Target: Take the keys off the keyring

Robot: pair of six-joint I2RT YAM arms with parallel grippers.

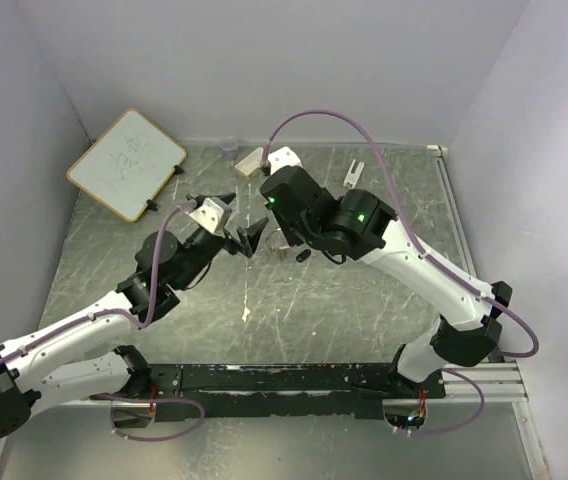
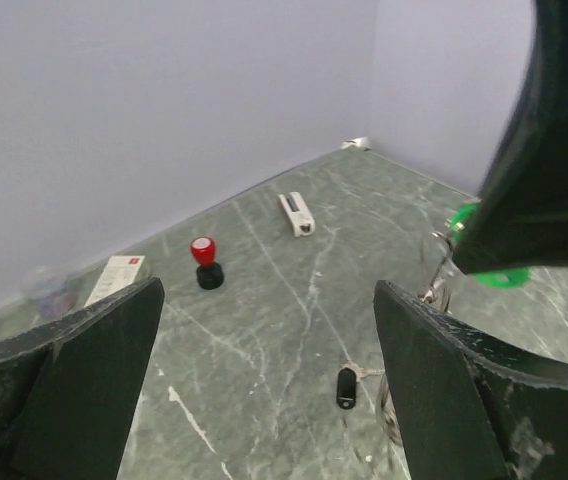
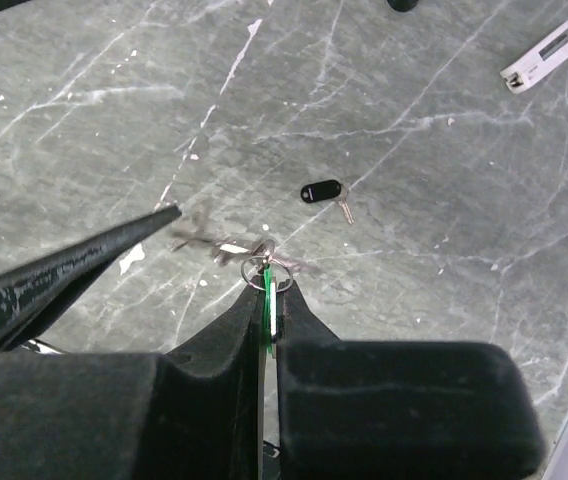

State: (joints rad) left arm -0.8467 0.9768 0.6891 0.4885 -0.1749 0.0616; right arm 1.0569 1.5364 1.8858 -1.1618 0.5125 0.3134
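Observation:
My right gripper is shut on the green-headed key, held edge-on between its fingers. The silver keyring hangs just past its fingertips, above the table. In the left wrist view the green key and the keyring show at the right, under the right gripper. The black-headed key lies loose on the table, apart from the ring; it also shows in the left wrist view and the top view. My left gripper is open and empty, close beside the ring, its right finger near the loops.
A red-and-black knob, a small white box, a clear cup and a white clip-like piece stand toward the back wall. A whiteboard lies at the back left. Walls close three sides.

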